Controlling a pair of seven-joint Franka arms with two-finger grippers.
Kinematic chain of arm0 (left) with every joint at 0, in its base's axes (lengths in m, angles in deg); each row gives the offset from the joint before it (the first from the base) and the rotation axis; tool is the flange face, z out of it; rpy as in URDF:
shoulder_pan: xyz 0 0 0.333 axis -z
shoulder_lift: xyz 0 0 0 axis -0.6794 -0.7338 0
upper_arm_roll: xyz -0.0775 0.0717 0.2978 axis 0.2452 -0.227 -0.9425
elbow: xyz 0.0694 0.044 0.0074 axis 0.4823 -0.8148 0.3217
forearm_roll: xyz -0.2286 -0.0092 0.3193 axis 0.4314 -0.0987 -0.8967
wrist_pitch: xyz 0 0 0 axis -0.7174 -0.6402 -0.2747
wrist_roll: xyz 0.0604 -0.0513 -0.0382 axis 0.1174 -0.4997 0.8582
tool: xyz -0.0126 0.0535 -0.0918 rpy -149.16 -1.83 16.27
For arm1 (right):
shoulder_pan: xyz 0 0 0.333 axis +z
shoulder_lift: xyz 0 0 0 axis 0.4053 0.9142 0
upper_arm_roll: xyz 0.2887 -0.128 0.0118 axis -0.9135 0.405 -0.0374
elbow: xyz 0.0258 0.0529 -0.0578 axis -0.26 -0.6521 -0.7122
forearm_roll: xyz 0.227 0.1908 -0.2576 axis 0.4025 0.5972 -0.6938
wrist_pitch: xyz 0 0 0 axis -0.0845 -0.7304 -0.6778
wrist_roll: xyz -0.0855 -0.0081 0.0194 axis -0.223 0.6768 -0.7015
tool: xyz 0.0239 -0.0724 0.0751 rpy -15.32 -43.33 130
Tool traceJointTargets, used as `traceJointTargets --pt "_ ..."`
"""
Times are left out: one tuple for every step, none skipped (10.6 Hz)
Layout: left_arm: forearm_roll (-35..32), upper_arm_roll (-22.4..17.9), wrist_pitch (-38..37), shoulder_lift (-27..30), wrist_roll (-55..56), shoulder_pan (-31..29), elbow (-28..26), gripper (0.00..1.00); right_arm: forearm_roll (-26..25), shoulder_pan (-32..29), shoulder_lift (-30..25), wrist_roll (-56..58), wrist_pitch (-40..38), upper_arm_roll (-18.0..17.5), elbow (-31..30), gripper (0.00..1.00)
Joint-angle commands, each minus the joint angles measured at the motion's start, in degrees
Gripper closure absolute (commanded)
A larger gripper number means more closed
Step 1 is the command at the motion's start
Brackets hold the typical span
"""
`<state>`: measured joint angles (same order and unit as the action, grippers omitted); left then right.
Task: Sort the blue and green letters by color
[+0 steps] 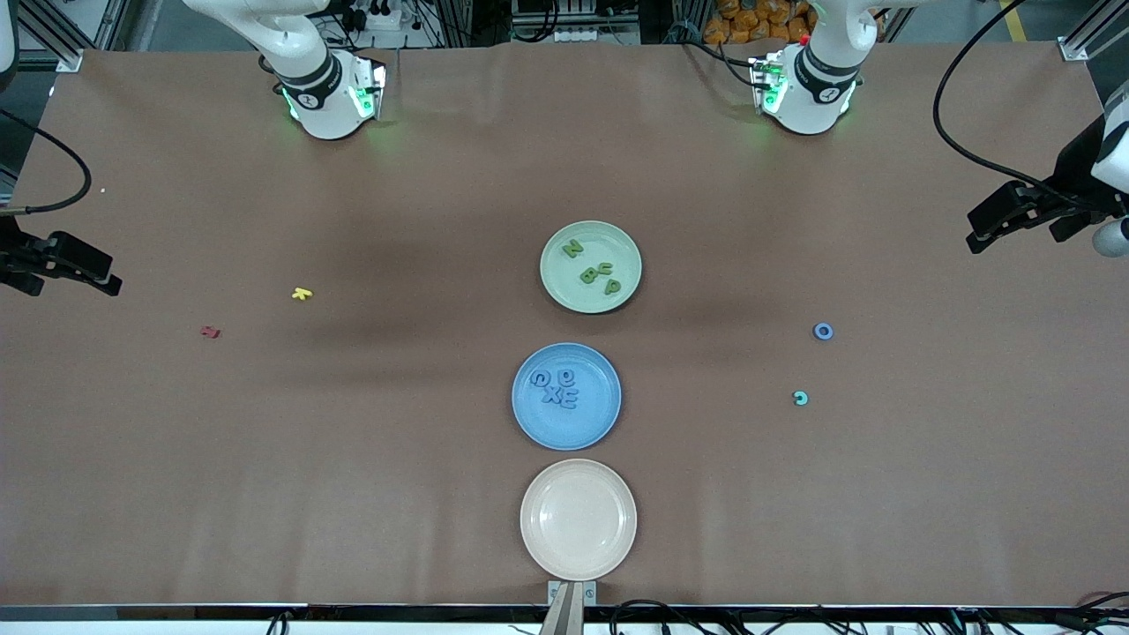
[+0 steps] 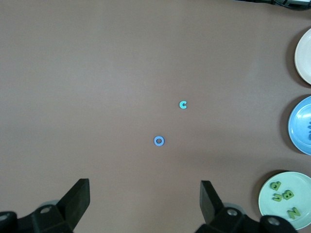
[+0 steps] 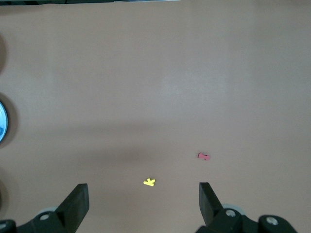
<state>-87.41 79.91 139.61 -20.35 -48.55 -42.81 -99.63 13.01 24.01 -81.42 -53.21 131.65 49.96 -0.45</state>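
Several green letters (image 1: 593, 274) lie on the green plate (image 1: 617, 242). Several blue letters (image 1: 558, 394) lie on the blue plate (image 1: 582, 425). Two letters lie loose on the table toward the left arm's end: a blue O (image 1: 823, 331) (image 2: 159, 141) and, nearer the front camera, a teal C (image 1: 800, 398) (image 2: 182, 104). My left gripper (image 1: 977, 235) (image 2: 145, 195) hangs open and empty over that end of the table, apart from both. My right gripper (image 1: 108, 282) (image 3: 143, 196) is open and empty over the right arm's end.
An empty cream plate (image 1: 578, 519) sits nearest the front camera, in line with the other two plates. A yellow letter (image 1: 302, 294) (image 3: 149, 182) and a red letter (image 1: 210, 332) (image 3: 203, 156) lie toward the right arm's end. Brown paper covers the table.
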Motion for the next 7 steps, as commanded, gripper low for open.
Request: traceJointTargets --pt "1.10 0.12 -1.21 0.48 -1.93 -0.25 0.60 0.00 -0.58 -0.54 0.06 -0.43 -0.14 -0.64 0.43 0.00" --pt "1.02 0.13 -1.21 0.48 -2.10 -0.16 0.60 0.00 -0.58 -0.71 -0.02 -0.43 -0.32 -0.64 0.43 0.00" --pt "0.84 0.13 -1.21 0.48 -2.19 -0.16 0.60 0.00 -0.58 -0.80 -0.02 -0.43 -0.23 -0.64 0.43 0.00" --pt "0.75 0.21 -1.47 0.48 -2.98 -0.16 0.60 0.00 -0.58 -0.80 -0.02 -0.34 -0.23 -0.64 0.43 0.00" --pt "0.93 0.30 -1.73 0.48 -3.85 -0.16 0.60 0.00 -0.58 -0.80 -0.02 -0.34 -0.32 -0.64 0.43 0.00" --pt "0.93 0.21 -2.09 0.48 -5.34 -0.16 0.60 0.00 -0.58 -0.80 -0.11 -0.34 -0.49 -0.64 0.43 0.00" --pt "1.01 0.13 -2.09 0.48 -7.53 -0.16 0.60 0.00 -0.58 -0.80 -0.20 -0.34 -0.50 -0.55 0.43 0.00"
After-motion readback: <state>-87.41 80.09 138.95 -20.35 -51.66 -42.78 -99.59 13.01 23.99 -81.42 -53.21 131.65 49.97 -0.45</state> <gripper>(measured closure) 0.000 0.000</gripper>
